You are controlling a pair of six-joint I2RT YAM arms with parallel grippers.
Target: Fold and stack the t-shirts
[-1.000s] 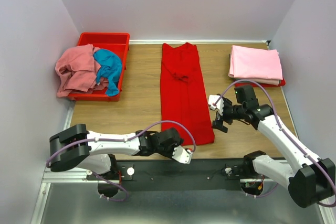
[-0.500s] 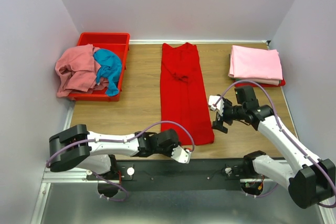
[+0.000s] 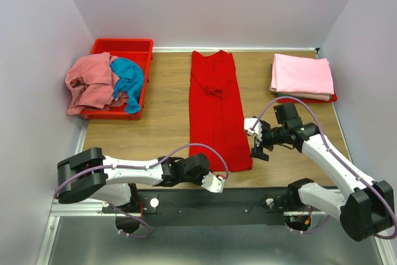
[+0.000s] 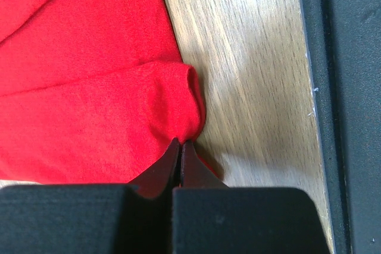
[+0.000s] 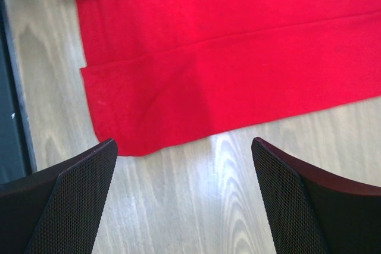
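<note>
Red bin (image 3: 134, 45), far left: salmon pink shirt (image 3: 89, 82) and teal shirt (image 3: 129, 77) heaped in it, spilling over its rim. My left claw (image 4: 180, 149) is clenched on the near hem of the red t-shirt (image 3: 214, 110). My right claw (image 3: 255, 138) is spread wide beside the near right corner. Bare table (image 3: 167, 113) on both sides.

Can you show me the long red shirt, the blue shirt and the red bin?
long red shirt (image 3: 214, 110), top view, middle of the cloth.
blue shirt (image 3: 128, 77), top view, bunched middle.
red bin (image 3: 123, 46), top view, bare far end.

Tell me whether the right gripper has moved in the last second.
Yes. The right gripper shifted slightly toward the near edge of the table and away from the pink stack.
</note>
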